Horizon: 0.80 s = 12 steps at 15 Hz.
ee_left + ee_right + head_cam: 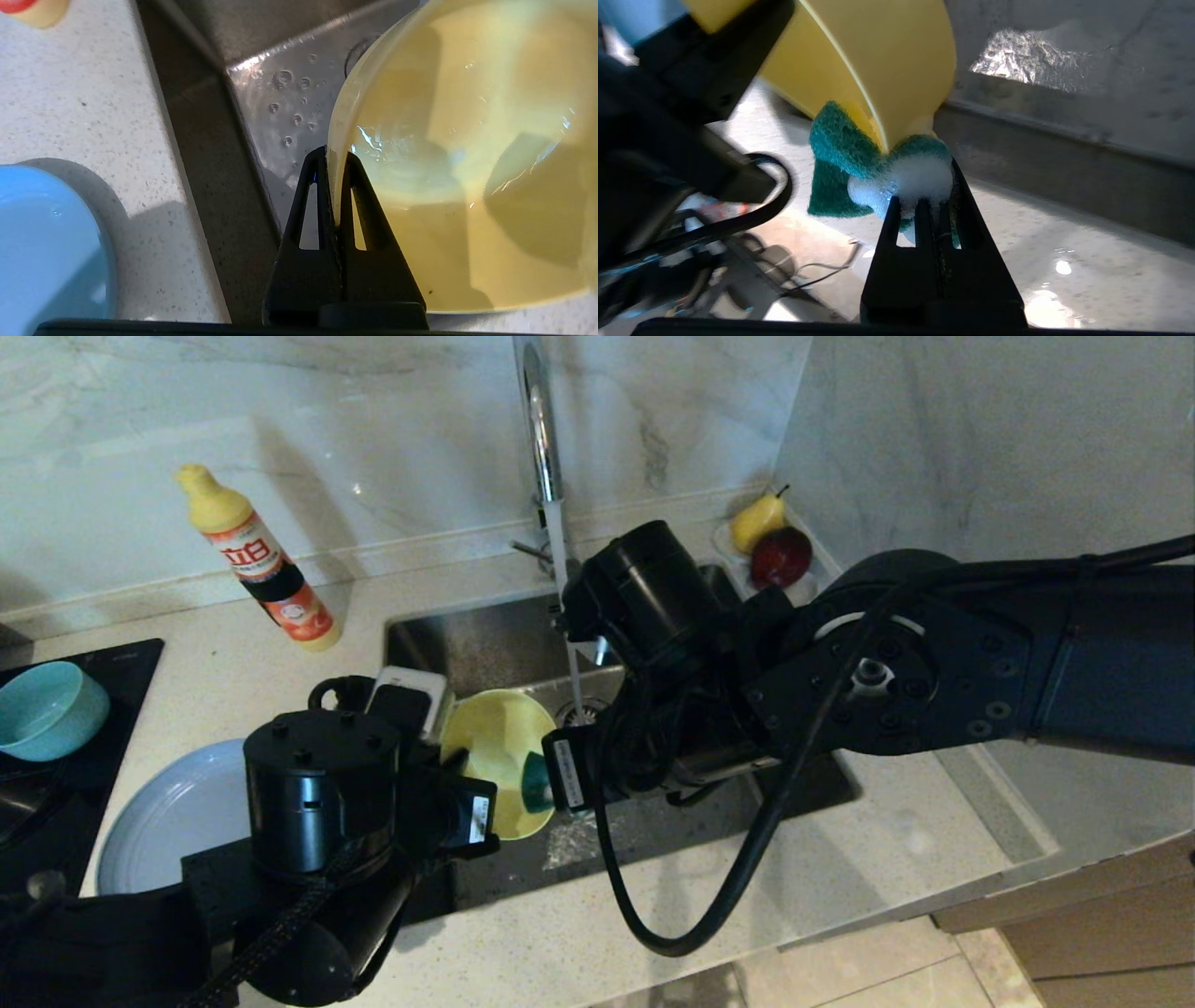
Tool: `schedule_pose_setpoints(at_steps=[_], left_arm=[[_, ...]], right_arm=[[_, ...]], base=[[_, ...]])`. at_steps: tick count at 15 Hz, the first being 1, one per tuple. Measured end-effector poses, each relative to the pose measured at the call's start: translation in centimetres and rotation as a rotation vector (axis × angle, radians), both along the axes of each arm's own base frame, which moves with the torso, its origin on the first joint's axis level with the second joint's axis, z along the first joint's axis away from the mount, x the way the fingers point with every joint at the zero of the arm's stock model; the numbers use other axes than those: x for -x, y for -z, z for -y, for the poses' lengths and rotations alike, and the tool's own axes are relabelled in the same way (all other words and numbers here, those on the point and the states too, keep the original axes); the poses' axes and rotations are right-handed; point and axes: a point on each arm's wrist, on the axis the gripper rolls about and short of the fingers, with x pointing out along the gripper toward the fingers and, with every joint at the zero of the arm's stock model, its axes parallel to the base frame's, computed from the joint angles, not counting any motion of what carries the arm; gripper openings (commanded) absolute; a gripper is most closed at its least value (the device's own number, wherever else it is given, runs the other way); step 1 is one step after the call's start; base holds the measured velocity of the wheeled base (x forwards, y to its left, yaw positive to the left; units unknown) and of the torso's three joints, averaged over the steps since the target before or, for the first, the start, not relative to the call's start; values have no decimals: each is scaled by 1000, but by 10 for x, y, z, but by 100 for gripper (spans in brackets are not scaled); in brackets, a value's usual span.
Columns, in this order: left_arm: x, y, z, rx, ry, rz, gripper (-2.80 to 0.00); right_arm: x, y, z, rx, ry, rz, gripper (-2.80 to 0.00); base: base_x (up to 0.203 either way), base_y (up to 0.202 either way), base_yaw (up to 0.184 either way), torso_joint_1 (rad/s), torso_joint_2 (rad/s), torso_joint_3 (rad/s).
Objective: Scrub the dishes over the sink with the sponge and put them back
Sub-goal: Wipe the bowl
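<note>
Over the sink (448, 644), the yellow bowl (499, 756) hangs tilted on its side, its rim pinched between the clenched fingers of the left gripper (332, 161). Against the bowl's rim sits the sponge (852, 161), green face folded round the edge and foamy, grasped tight by the right gripper (924, 203). Water runs from the chrome tap (541, 429) behind them. On the counter to the left lie the grey-blue plate (163, 817) and, farther left on the black hob (56, 793), the teal bowl (47, 709). A detergent bottle (257, 560) stands near the wall.
</note>
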Motion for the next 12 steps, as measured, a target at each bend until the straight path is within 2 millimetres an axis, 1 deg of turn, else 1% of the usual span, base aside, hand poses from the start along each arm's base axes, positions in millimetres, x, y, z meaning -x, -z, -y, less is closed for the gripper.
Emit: schedule_pose_setpoints(at_steps=[4,7,12], left_arm=[[-3,-5,0,28,-32,16,-280],[-8,-9,-5,37,-51,27,-280],[-9,-19,-22,35,-101,35,-280]], right_arm=[[4,-3,1,-25,-7,-27,-280],[6,-2,2,-25,-15,-35,-280],[-10,6,14,2,40,-53,-280]], base=[[0,0,0,0,0,0],[0,0,0,0,0,0],[0,0,0,0,0,0]])
